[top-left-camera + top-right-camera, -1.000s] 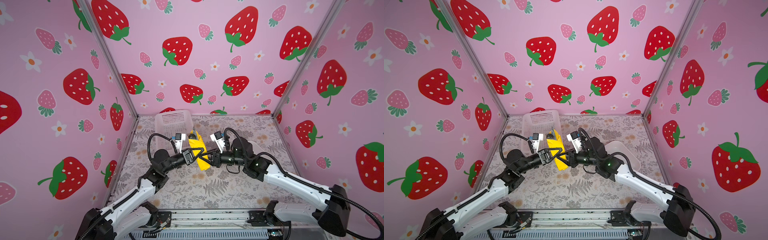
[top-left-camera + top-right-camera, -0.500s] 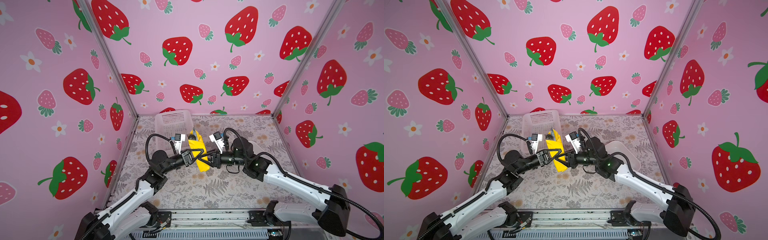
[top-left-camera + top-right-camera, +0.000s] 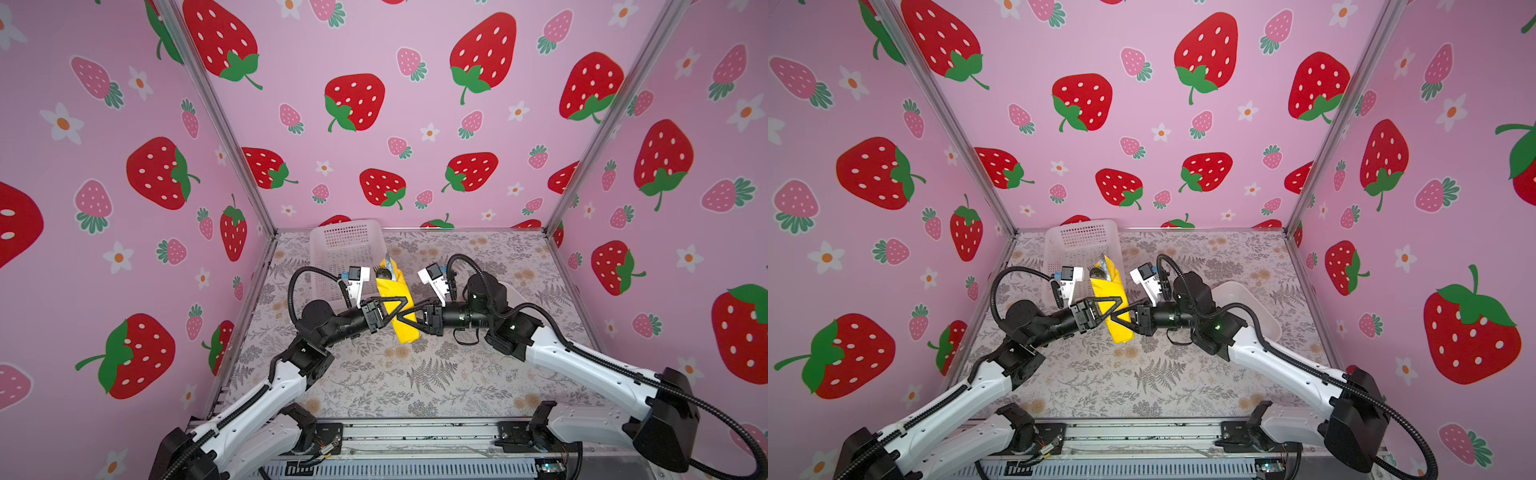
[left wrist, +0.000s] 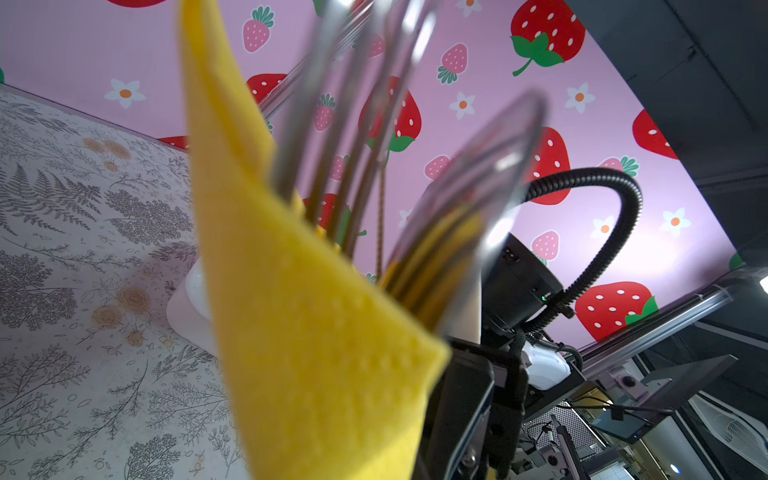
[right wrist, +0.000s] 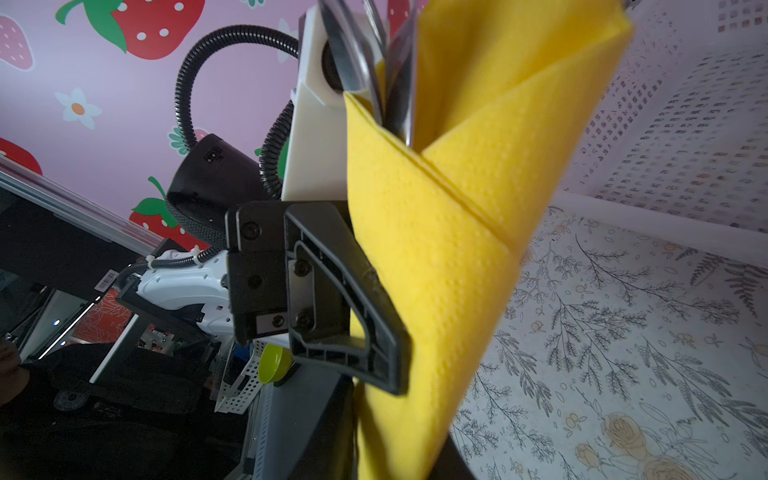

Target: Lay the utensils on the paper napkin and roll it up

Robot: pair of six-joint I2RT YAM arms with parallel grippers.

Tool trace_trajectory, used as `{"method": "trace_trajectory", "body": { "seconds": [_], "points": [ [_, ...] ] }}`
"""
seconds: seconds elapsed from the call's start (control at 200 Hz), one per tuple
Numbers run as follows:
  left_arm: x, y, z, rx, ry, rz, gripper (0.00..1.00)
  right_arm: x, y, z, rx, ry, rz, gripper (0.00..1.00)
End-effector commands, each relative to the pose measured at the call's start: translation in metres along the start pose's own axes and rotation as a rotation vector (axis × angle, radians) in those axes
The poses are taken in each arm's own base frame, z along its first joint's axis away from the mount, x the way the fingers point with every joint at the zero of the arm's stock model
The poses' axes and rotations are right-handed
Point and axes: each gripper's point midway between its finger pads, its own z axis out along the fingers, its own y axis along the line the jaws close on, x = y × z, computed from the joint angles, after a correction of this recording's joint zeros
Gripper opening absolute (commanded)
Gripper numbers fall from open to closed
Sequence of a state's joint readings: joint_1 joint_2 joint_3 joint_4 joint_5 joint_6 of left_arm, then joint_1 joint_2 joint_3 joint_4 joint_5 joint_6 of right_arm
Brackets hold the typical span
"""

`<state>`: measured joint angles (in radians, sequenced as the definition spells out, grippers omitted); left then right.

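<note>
The yellow paper napkin point(image 3: 404, 331) point(image 3: 1121, 332) is wrapped into a roll and held upright above the middle of the table. The utensils point(image 3: 385, 271) point(image 3: 1100, 272) stick out of its top end. The left wrist view shows fork tines point(image 4: 345, 124) and a spoon bowl point(image 4: 478, 187) rising from the napkin point(image 4: 316, 332). My left gripper point(image 3: 397, 306) point(image 3: 1115, 305) is shut on the roll from the left. My right gripper point(image 3: 406, 318) point(image 3: 1118, 318) is shut on it from the right, just below. In the right wrist view the napkin point(image 5: 449, 249) has a diagonal overlapping fold.
A white mesh basket point(image 3: 345, 245) point(image 3: 1079, 241) stands at the back left, just behind the roll. A white oblong tray point(image 3: 1246, 303) point(image 4: 187, 299) lies on the right, partly under my right arm. Pink strawberry walls close in the floral table point(image 3: 415, 382) on three sides.
The roll stays where it was between the two grippers. The right gripper's jaws look unchanged on it. The left arm's elbow has shifted slightly.
</note>
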<state>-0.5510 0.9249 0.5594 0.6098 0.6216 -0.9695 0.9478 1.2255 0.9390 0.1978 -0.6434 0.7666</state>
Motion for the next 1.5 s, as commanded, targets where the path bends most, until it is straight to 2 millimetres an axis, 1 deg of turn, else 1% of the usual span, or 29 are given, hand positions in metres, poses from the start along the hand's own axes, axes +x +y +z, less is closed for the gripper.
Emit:
{"method": "trace_trajectory", "body": {
  "seconds": [0.0, 0.085, 0.145, 0.155, 0.175, 0.305, 0.475, 0.51, 0.56, 0.63, 0.725, 0.885, 1.045, 1.195, 1.296, 1.316, 1.366, 1.396, 1.426, 1.496],
  "points": [
    [-0.008, -0.014, 0.001, 0.006, 0.003, 0.034, 0.02, -0.011, 0.017, -0.004, -0.061, -0.041, -0.042, 0.19],
    [-0.005, -0.006, 0.001, -0.027, 0.017, 0.024, 0.04, -0.015, 0.019, -0.007, -0.064, -0.063, -0.046, 0.17],
    [-0.003, -0.002, 0.002, -0.04, 0.022, 0.012, 0.05, -0.017, 0.02, -0.009, -0.065, -0.08, -0.047, 0.15],
    [-0.003, -0.001, 0.002, -0.041, 0.023, 0.01, 0.08, -0.018, 0.02, -0.01, -0.063, -0.083, -0.046, 0.15],
    [-0.002, 0.0, 0.002, -0.044, 0.025, 0.004, 0.11, -0.019, 0.021, -0.011, -0.065, -0.09, -0.048, 0.15],
    [0.002, 0.006, 0.005, -0.05, 0.045, -0.02, 0.15, -0.023, 0.022, -0.014, -0.065, -0.121, -0.053, 0.13],
    [0.006, 0.012, 0.006, -0.064, 0.058, -0.044, 0.26, -0.025, 0.02, -0.016, -0.054, -0.133, -0.052, 0.12],
    [0.007, 0.013, 0.005, -0.068, 0.06, -0.045, 0.27, -0.024, 0.019, -0.016, -0.051, -0.134, -0.05, 0.12],
    [0.007, 0.013, 0.005, -0.068, 0.061, -0.048, 0.28, -0.025, 0.017, -0.016, -0.045, -0.138, -0.049, 0.11],
    [0.008, 0.013, 0.004, -0.069, 0.065, -0.055, 0.34, -0.025, 0.016, -0.016, -0.041, -0.142, -0.048, 0.11],
    [0.008, 0.012, 0.004, -0.06, 0.07, -0.063, 0.38, -0.024, 0.014, -0.016, -0.039, -0.144, -0.042, 0.11],
    [0.007, 0.008, 0.005, -0.041, 0.079, -0.071, 0.49, -0.026, 0.013, -0.02, -0.025, -0.161, -0.043, 0.11],
    [0.005, 0.002, 0.005, -0.032, 0.09, -0.075, 0.66, -0.026, 0.005, -0.025, 0.01, -0.195, -0.037, 0.11],
    [0.006, 0.003, 0.0, -0.053, 0.08, -0.08, 0.69, -0.025, 0.0, -0.028, 0.026, -0.211, -0.029, 0.11],
    [0.01, 0.003, -0.002, -0.048, 0.093, -0.09, 0.7, -0.028, 0.002, -0.029, 0.022, -0.223, -0.031, 0.11],
    [0.011, 0.002, -0.001, -0.037, 0.103, -0.093, 0.73, -0.029, 0.002, -0.029, 0.022, -0.225, -0.032, 0.11],
    [0.013, 0.0, 0.002, -0.001, 0.135, -0.111, 0.87, -0.03, 0.002, -0.029, 0.021, -0.227, -0.035, 0.11],
    [0.014, 0.0, 0.004, 0.017, 0.146, -0.125, 0.92, -0.03, 0.002, -0.029, 0.021, -0.229, -0.037, 0.11],
    [0.013, -0.002, 0.005, 0.042, 0.149, -0.14, 0.94, -0.029, 0.003, -0.029, 0.014, -0.23, -0.038, 0.11],
    [0.01, -0.005, 0.01, 0.086, 0.155, -0.162, 0.95, -0.03, 0.005, -0.029, -0.003, -0.237, -0.037, 0.11]
  ]
}}
